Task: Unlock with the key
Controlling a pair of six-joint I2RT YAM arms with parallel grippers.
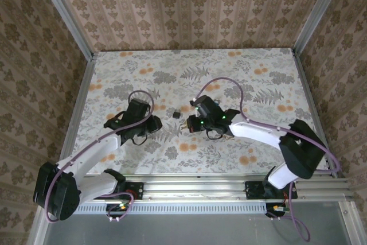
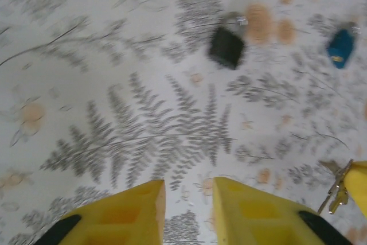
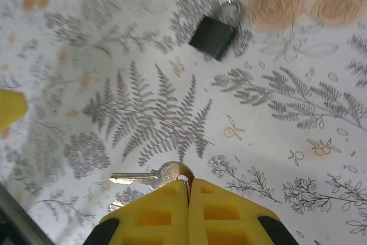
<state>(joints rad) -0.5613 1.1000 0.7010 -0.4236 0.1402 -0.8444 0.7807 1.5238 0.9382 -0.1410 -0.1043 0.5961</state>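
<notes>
Key (image 3: 143,177) pinched at right claw (image 3: 188,186) tips, blade leftward.

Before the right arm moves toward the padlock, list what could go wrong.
1. The right end effector pinches the key only by the edge of its head, blade pointing sideways; it could pivot or slip on contact.
2. The padlock lies loose, and the left end effector stands apart from it, open; it may slide when the key pushes in.
</notes>
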